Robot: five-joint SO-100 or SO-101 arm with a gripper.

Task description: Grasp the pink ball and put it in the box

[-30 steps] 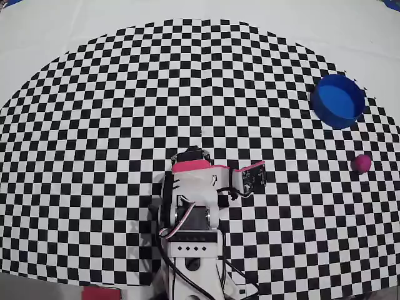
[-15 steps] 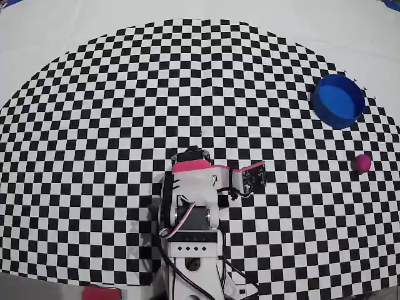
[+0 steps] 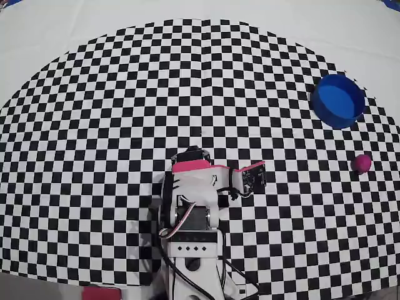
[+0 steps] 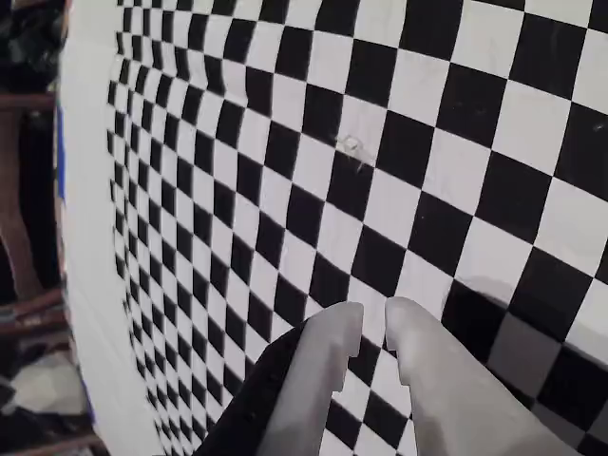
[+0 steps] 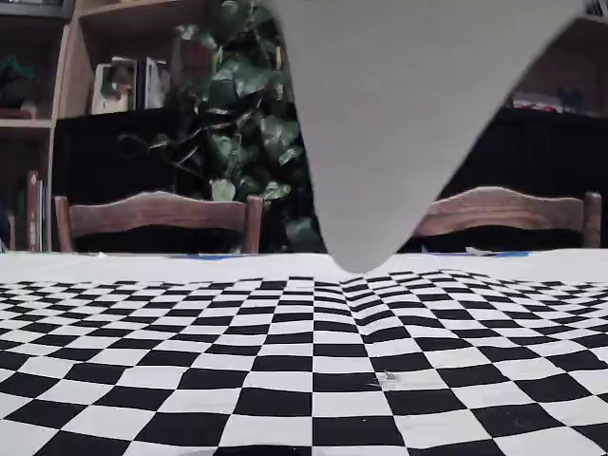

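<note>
Overhead view: white arm with pink-red trim (image 3: 194, 167) sits folded at bottom centre of the frame, over the black-and-white checkered worktop (image 3: 125, 125). End effector (image 3: 255, 175) points up in the frame, just off the arm body. Wrist view shows the two pale fingers (image 4: 328, 342) nearly pressed together, thin gap only, nothing pinched between them, only checker pattern below.

Small magenta-pink ball (image 3: 361, 163) lies at the right edge of the frame, mid-height, on the worktop, well apart from the end effector. Round bright blue low-walled box (image 3: 338, 100) is further up, upper right of the frame, near the ball but not touching, empty as far as I can see.

Fixed view is partly blocked by a grey out-of-focus shape at top centre; wooden chairs (image 5: 157, 214), a leafy plant (image 5: 237, 123) and shelves behind. Ball and box not visible there.

Step, my read: pre-reach, the grasp has not started. Next move calls for swinging the base toward the right edge, extending, spreading the fingers wide, then dropping over the ball. Ball could roll if clipped, so come in centred.
</note>
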